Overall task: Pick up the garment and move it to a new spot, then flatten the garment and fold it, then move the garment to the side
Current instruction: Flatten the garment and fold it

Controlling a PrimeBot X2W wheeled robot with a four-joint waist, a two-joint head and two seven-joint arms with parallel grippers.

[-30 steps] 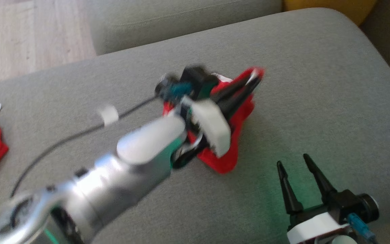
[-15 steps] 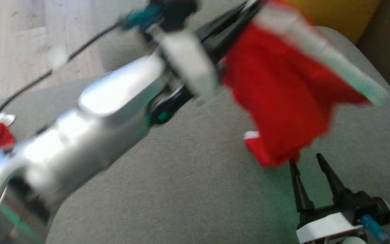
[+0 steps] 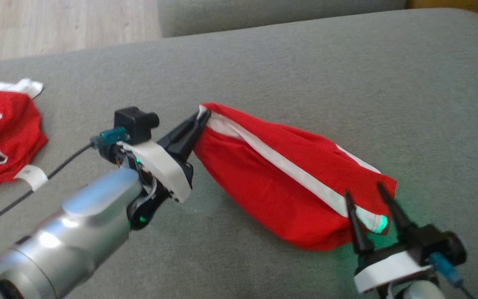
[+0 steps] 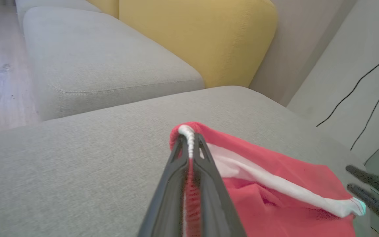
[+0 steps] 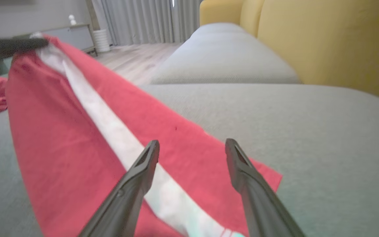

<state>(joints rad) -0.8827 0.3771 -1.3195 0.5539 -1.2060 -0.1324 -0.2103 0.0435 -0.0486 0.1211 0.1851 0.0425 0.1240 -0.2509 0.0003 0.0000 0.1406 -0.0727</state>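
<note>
Head view: left gripper [image 3: 201, 118] pinches the red garment [image 3: 264, 187]; right gripper [image 3: 363, 190] gapes; jersey [image 3: 6, 124] lettering unreadable.

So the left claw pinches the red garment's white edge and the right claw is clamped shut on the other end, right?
No. The left gripper does pinch the red garment by its white edge, but the right gripper is open: the right wrist view shows its jaws standing apart at the other end.

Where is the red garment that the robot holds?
In the head view the garment stretches across the grey cushion, upper-left end pinched in the left jaws, lower-right end by the open right jaws.
</note>
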